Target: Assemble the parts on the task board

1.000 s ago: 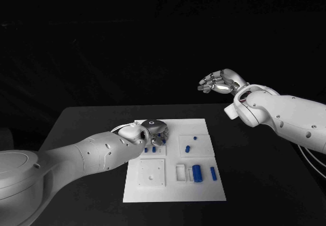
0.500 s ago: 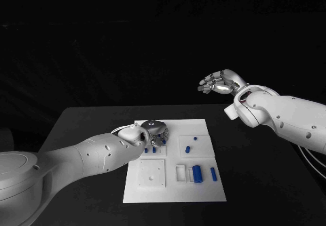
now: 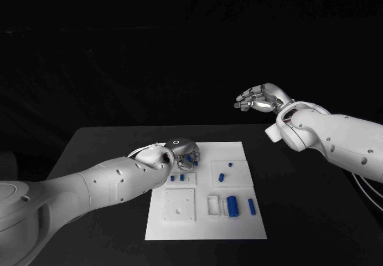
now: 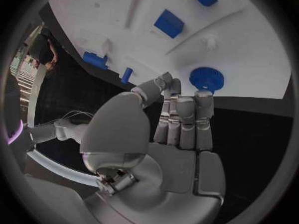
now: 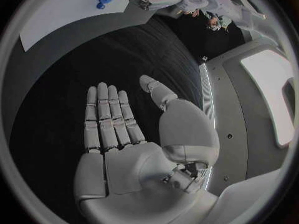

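1. Silver left hand [image 3: 182, 151] has lifted a little from where it was a second ago and now hangs over the far left corner of the task board [image 3: 239, 221]; half a second ago it sat lower, nearer the board.
2. Its fingers [image 4: 185, 119] lie side by side and bent, probably with something in them: the left hand is mostly closed.
3. In the left wrist view, a round blue gear part [image 4: 206, 78] sits on the task board just beyond those fingertips, close to the board's edge. Whether they touch it I cannot tell.
4. My reading: the left hand is probably lifting a part it has closed on, so this part is not yet clearly seated.
5. Other blue parts stay where they were: a thick cylinder [image 3: 231, 204] and a thin peg [image 3: 250, 205] lie at the near right of the board, well apart from both hands.
6. High over the bench's [image 3: 104, 144] far right side, the right hand [image 3: 257, 99] has hardly moved; its fingers [image 5: 107, 117] are partly curled and it holds nothing.
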Robot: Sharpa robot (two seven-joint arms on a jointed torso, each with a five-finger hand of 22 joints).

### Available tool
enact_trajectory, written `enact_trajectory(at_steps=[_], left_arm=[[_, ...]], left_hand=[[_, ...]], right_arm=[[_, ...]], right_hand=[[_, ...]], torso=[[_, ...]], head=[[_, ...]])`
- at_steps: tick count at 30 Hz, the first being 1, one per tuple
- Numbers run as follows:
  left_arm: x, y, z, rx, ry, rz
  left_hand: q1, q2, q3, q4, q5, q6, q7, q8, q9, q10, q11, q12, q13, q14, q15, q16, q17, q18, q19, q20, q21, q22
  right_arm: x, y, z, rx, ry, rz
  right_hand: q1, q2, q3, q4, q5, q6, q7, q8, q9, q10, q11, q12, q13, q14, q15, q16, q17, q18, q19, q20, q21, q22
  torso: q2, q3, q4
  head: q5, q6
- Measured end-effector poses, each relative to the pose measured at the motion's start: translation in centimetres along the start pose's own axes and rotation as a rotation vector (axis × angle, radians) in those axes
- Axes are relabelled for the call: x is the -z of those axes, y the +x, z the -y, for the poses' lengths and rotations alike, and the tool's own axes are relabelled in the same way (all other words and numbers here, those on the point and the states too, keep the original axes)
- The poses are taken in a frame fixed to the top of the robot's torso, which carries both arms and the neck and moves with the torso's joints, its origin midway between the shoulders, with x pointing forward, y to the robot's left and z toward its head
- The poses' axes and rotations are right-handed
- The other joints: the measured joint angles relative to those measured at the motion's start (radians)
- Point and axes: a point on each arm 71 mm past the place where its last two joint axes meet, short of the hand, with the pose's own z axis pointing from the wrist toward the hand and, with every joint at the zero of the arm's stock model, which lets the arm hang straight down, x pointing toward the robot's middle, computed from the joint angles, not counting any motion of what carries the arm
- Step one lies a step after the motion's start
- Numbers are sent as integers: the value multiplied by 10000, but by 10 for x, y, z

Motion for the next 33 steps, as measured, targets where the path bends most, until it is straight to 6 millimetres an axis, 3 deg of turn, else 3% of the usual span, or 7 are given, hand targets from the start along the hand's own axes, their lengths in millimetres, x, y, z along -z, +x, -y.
enact_trajectory(at_steps=[22, 33], left_arm=[[27, -13, -50, 105, -1153, -197], [28, -11, -53, 113, -1283, -457]], left_hand=[[2, -4, 50, -51, 0, 23, -31, -20, -12, -4, -3, 0, 11, 34, -32, 0, -9, 2, 25, 25, 0, -3], [4, -7, 50, -51, 0, 49, -5, 20, -34, 29, -39, 0, 20, 35, -32, -1, -10, 3, 33, 35, -1, -4]], right_arm=[[1, -3, 3, 29, 56, 44], [1, -3, 2, 29, 53, 36]], right_hand=[[0, 0, 0, 0, 0, 0, 0, 0, -8, 0, 0, 0, -17, -1, -1, 0, 0, 0, 0, 0, 0, 0], [0, 0, 0, 0, 0, 0, 0, 0, -7, 0, 0, 0, -26, -2, -1, 0, 0, -1, 0, 0, 0, 8]], torso=[[5, -3, 7], [12, -10, -5]], head=[[42, -14], [58, -37]])
